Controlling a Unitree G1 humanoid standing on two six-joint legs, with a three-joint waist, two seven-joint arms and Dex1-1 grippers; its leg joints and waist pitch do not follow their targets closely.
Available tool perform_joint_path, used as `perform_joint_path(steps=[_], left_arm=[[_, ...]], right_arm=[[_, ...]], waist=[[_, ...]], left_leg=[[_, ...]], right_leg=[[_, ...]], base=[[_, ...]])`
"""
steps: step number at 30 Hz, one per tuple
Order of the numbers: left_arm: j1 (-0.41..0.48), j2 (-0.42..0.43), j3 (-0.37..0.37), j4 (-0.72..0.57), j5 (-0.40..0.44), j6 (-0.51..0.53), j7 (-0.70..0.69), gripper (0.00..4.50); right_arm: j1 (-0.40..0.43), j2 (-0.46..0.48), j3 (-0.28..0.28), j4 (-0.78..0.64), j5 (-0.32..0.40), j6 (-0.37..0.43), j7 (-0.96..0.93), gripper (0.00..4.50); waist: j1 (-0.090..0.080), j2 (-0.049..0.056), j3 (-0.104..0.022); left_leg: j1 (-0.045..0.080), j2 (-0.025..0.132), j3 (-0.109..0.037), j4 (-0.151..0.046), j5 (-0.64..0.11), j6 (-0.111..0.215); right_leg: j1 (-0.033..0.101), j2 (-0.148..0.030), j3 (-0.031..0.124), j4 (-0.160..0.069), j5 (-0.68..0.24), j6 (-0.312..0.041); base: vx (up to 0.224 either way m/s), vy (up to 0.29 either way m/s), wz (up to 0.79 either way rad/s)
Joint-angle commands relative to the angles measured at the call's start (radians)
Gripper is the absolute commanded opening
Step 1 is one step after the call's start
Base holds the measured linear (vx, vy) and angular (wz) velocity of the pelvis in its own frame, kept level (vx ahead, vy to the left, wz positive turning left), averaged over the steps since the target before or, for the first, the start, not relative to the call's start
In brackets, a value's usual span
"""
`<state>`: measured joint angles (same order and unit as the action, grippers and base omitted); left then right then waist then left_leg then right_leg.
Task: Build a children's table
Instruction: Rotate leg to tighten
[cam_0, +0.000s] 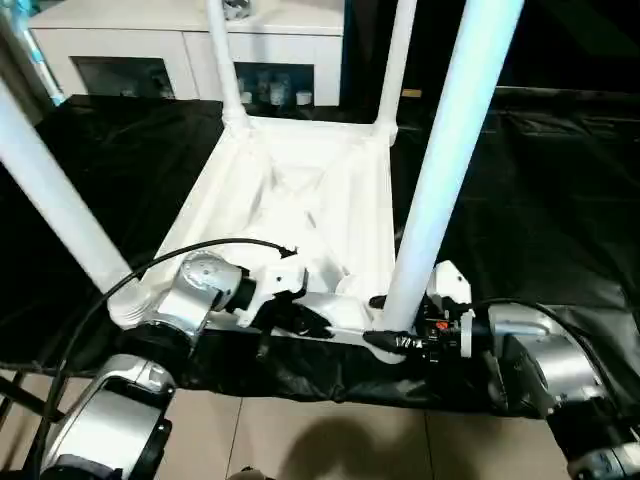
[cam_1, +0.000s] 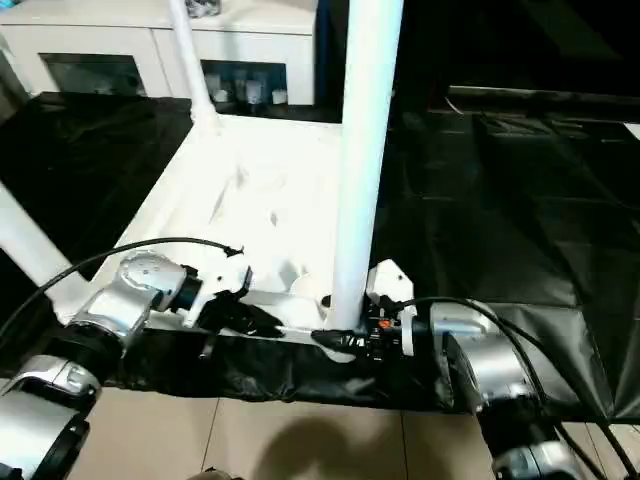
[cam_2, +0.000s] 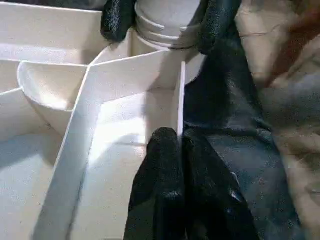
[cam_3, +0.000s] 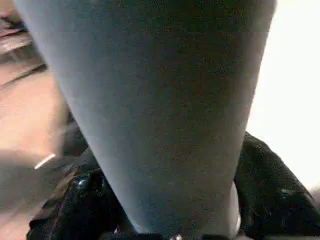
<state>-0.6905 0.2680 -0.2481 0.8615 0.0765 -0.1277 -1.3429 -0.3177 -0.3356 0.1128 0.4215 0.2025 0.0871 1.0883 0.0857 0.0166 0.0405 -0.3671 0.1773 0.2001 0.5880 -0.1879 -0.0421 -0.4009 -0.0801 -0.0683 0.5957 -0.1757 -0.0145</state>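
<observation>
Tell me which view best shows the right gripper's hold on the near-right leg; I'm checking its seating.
Left wrist view: the right gripper straddles the near-right leg at its socket. Eye views show it sideways; the right wrist view shows the tube close up.

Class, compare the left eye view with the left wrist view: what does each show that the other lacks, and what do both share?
Left eye view alone: all four upright legs, such as the far-left leg, and the white cabinet.

Left wrist view alone: a close-up of the left gripper shut on the tabletop's near rim.

Both: the right gripper around the near-right leg at its base, and the ribbed tabletop.
</observation>
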Motion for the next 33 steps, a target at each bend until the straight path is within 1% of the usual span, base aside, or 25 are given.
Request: perform_joint_path(steps=[1, 2, 3, 4, 5, 6, 7, 8, 9, 10, 11, 12, 13, 15, 17, 19, 20, 23, 25, 26, 27, 29, 30, 31, 33], left_arm=[[-0.025, -0.051, 0.018, 0.009, 0.015, 0.05, 0.165, 0.0], [-0.023, -0.06, 0.017, 0.003, 0.019, 0.058, 0.183, 0.0], [-0.018, -0.082, 0.016, -0.01, 0.025, 0.079, 0.223, 0.0], [-0.016, -0.093, 0.015, -0.017, 0.028, 0.089, 0.242, 0.0], [-0.009, -0.121, 0.012, -0.029, 0.035, 0.107, 0.283, 0.0], [-0.008, -0.125, 0.011, -0.031, 0.036, 0.109, 0.288, 0.0], [-0.003, -0.146, 0.006, -0.038, 0.046, 0.122, 0.321, 0.0], [0.002, -0.174, -0.002, -0.043, 0.056, 0.135, 0.36, 0.0], [0.006, -0.202, -0.012, -0.042, 0.071, 0.142, 0.403, 0.0], [0.006, -0.202, -0.012, -0.042, 0.071, 0.142, 0.403, 0.0], [0.01, -0.236, -0.026, -0.036, 0.091, 0.146, 0.471, 0.0], [0.012, -0.247, -0.032, -0.032, 0.096, 0.142, 0.486, 0.0], [0.014, -0.25, -0.034, -0.031, 0.095, 0.137, 0.485, 0.0], [0.019, -0.254, -0.034, -0.039, 0.09, 0.134, 0.485, 0.0], [0.024, -0.25, -0.033, -0.052, 0.088, 0.13, 0.483, 0.0], [0.022, -0.232, -0.027, -0.058, 0.084, 0.112, 0.468, 0.0], [0.022, -0.232, -0.027, -0.058, 0.084, 0.112, 0.468, 0.0], [0.024, -0.201, -0.014, -0.063, 0.074, 0.073, 0.423, 0.0], [0.025, -0.152, -0.012, -0.058, 0.056, 0.029, 0.349, 0.0], [0.025, -0.152, -0.012, -0.058, 0.056, 0.029, 0.349, 0.0], [0.029, -0.133, -0.011, -0.064, 0.041, 0.016, 0.302, 0.0], [0.032, -0.119, -0.013, -0.068, 0.033, 0.005, 0.265, 0.0], [0.035, -0.093, -0.018, -0.072, 0.021, -0.01, 0.204, 0.0], [0.035, -0.093, -0.018, -0.072, 0.021, -0.01, 0.204, 0.0], [0.035, -0.062, -0.023, -0.073, 0.009, -0.023, 0.133, 0.0]], right_arm=[[-0.011, 0.063, 0.002, 0.013, -0.038, -0.001, -0.171, 2.63], [-0.013, 0.077, -0.005, 0.021, -0.042, 0.008, -0.208, 2.63], [-0.019, 0.107, -0.019, 0.037, -0.047, 0.028, -0.28, 2.63], [-0.022, 0.121, -0.025, 0.045, -0.048, 0.038, -0.31, 2.63], [-0.024, 0.146, -0.022, 0.051, -0.067, 0.028, -0.362, 2.63], [-0.024, 0.149, -0.021, 0.051, -0.069, 0.026, -0.369, 2.63], [-0.027, 0.173, -0.024, 0.059, -0.079, 0.041, -0.42, 2.62], [-0.034, 0.204, -0.03, 0.074, -0.095, 0.058, -0.493, 2.62], [-0.053, 0.238, -0.046, 0.106, -0.109, 0.063, -0.588, 2.62], [-0.053, 0.238, -0.046, 0.106, -0.109, 0.063, -0.588, 2.62], [-0.073, 0.284, -0.06, 0.138, -0.144, 0.053, -0.708, 2.62], [-0.075, 0.297, -0.049, 0.134, -0.167, 0.04, -0.737, 2.62], [-0.073, 0.303, -0.044, 0.127, -0.176, 0.033, -0.745, 2.62], [-0.07, 0.314, -0.044, 0.111, -0.182, 0.021, -0.765, 2.62], [-0.069, 0.316, -0.053, 0.099, -0.177, 0.011, -0.783, 3.18], [-0.065, 0.307, -0.073, 0.084, -0.142, 0.004, -0.747, 3.33], [-0.065, 0.307, -0.073, 0.084, -0.142, 0.004, -0.747, 3.33], [-0.059, 0.264, -0.058, 0.066, -0.144, -0.026, -0.664, 3.75], [-0.041, 0.187, -0.022, 0.034, -0.12, -0.057, -0.496, 3.75], [-0.041, 0.187, -0.022, 0.034, -0.12, -0.057, -0.496, 3.75], [-0.032, 0.154, -0.003, 0.017, -0.108, -0.063, -0.418, 3.75], [-0.023, 0.129, 0.012, 0.0, -0.097, -0.067, -0.357, 3.75], [-0.009, 0.088, 0.031, -0.026, -0.076, -0.071, -0.251, 3.75], [-0.009, 0.088, 0.031, -0.026, -0.076, -0.071, -0.251, 3.75], [-0.001, 0.042, 0.048, -0.045, -0.051, -0.064, -0.134, 3.75]], waist=[[-0.007, -0.015, -0.048], [-0.009, -0.012, -0.046], [-0.017, -0.014, -0.045], [-0.019, -0.014, -0.046], [-0.026, -0.012, -0.046], [-0.032, -0.013, -0.045], [-0.033, -0.015, -0.046], [-0.036, -0.014, -0.046], [-0.037, -0.015, -0.046], [-0.039, -0.015, -0.046], [-0.041, -0.011, -0.046], [-0.046, -0.01, -0.046], [-0.047, -0.01, -0.046], [-0.048, -0.008, -0.047], [-0.05, -0.005, -0.049], [-0.051, -0.004, -0.05], [-0.051, -0.003, -0.051], [-0.051, -0.001, -0.052], [-0.049, -0.002, -0.053], [-0.048, -0.003, -0.053], [-0.047, -0.002, -0.053], [-0.048, -0.003, -0.055], [-0.044, -0.003, -0.057], [-0.042, -0.003, -0.056], [-0.035, 0.001, -0.058]], left_leg=[[0.016, 0.059, -0.03, -0.076, -0.267, 0.038], [0.018, 0.061, -0.031, -0.079, -0.275, 0.026], [0.013, 0.06, -0.036, -0.083, -0.28, 0.015], [0.013, 0.059, -0.037, -0.083, -0.283, 0.015], [0.016, 0.059, -0.037, -0.082, -0.293, 0.014], [0.016, 0.057, -0.035, -0.081, -0.299, 0.016], [0.015, 0.055, -0.034, -0.079, -0.299, 0.021], [0.013, 0.057, -0.034, -0.08, -0.288, 0.026], [0.015, 0.056, -0.034, -0.08, -0.288, 0.027], [0.014, 0.056, -0.034, -0.08, -0.284, 0.024], [0.013, 0.054, -0.035, -0.08, -0.282, 0.02], [0.014, 0.054, -0.035, -0.081, -0.287, 0.015], [0.014, 0.053, -0.036, -0.081, -0.29, 0.016], [0.011, 0.05, -0.034, -0.079, -0.294, 0.037], [0.008, 0.051, -0.034, -0.079, -0.285, 0.044], [0.007, 0.052, -0.034, -0.08, -0.282, 0.049], [0.008, 0.052, -0.034, -0.08, -0.282, 0.051], [0.007, 0.054, -0.035, -0.08, -0.285, 0.054], [0.005, 0.053, -0.032, -0.078, -0.279, 0.067], [0.003, 0.052, -0.032, -0.076, -0.273, 0.074], [0.002, 0.053, -0.031, -0.075, -0.259, 0.085], [0.001, 0.054, -0.03, -0.073, -0.236, 0.092], [0.001, 0.054, -0.029, -0.071, -0.219, 0.099], [0.001, 0.055, -0.029, -0.071, -0.212, 0.106], [0.002, 0.06, -0.026, -0.069, -0.195, 0.12]], right_leg=[[0.041, -0.083, 0.047, -0.092, -0.392, -0.191], [0.034, -0.084, 0.049, -0.095, -0.418, -0.182], [0.039, -0.083, 0.048, -0.094, -0.434, -0.17], [0.04, -0.082, 0.047, -0.096, -0.441, -0.165], [0.036, -0.083, 0.048, -0.098, -0.446, -0.163], [0.034, -0.081, 0.048, -0.101, -0.447, -0.163], [0.035, -0.081, 0.048, -0.102, -0.447, -0.163], [0.034, -0.081, 0.051, -0.102, -0.436, -0.163], [0.033, -0.079, 0.05, -0.103, -0.437, -0.161], [0.032, -0.079, 0.05, -0.101, -0.434, -0.162], [0.033, -0.08, 0.049, -0.101, -0.438, -0.16], [0.031, -0.078, 0.049, -0.102, -0.438, -0.158], [0.033, -0.078, 0.048, -0.104, -0.439, -0.153], [0.034, -0.078, 0.05, -0.105, -0.438, -0.145], [0.035, -0.077, 0.051, -0.104, -0.424, -0.142], [0.036, -0.075, 0.05, -0.102, -0.404, -0.146], [0.036, -0.074, 0.05, -0.101, -0.393, -0.151], [0.039, -0.075, 0.049, -0.098, -0.361, -0.162], [0.043, -0.075, 0.05, -0.095, -0.321, -0.174], [0.046, -0.075, 0.049, -0.094, -0.311, -0.176], [0.046, -0.077, 0.051, -0.091, -0.29, -0.185], [0.046, -0.076, 0.05, -0.088, -0.269, -0.198], [0.05, -0.075, 0.049, -0.084, -0.244, -0.205], [0.05, -0.075, 0.049, -0.083, -0.229, -0.21], [0.049, -0.072, 0.046, -0.075, -0.178, -0.232]], base=[[0.0, 0.0, 0.0], [0.0, 0.0, 0.0], [0.0, 0.0, 0.0], [0.0, 0.0, 0.0], [0.0, 0.0, 0.0], [0.0, 0.0, 0.0], [0.0, 0.0, 0.0], [0.0, 0.0, 0.0], [0.0, 0.0, 0.0], [0.0, 0.0, 0.0], [0.0, 0.0, 0.0], [0.0, 0.0, 0.0], [0.0, 0.0, 0.0], [0.0, 0.0, 0.0], [0.0, 0.0, 0.0], [0.0, 0.0, 0.0], [0.0, 0.0, 0.0], [0.0, 0.0, 0.0], [0.0, 0.0, 0.0], [0.0, 0.0, 0.0], [0.0, 0.0, 0.0], [0.0, 0.0, 0.0], [0.0, 0.0, 0.0], [0.0, 0.0, 0.0], [0.0, 0.0, 0.0]])
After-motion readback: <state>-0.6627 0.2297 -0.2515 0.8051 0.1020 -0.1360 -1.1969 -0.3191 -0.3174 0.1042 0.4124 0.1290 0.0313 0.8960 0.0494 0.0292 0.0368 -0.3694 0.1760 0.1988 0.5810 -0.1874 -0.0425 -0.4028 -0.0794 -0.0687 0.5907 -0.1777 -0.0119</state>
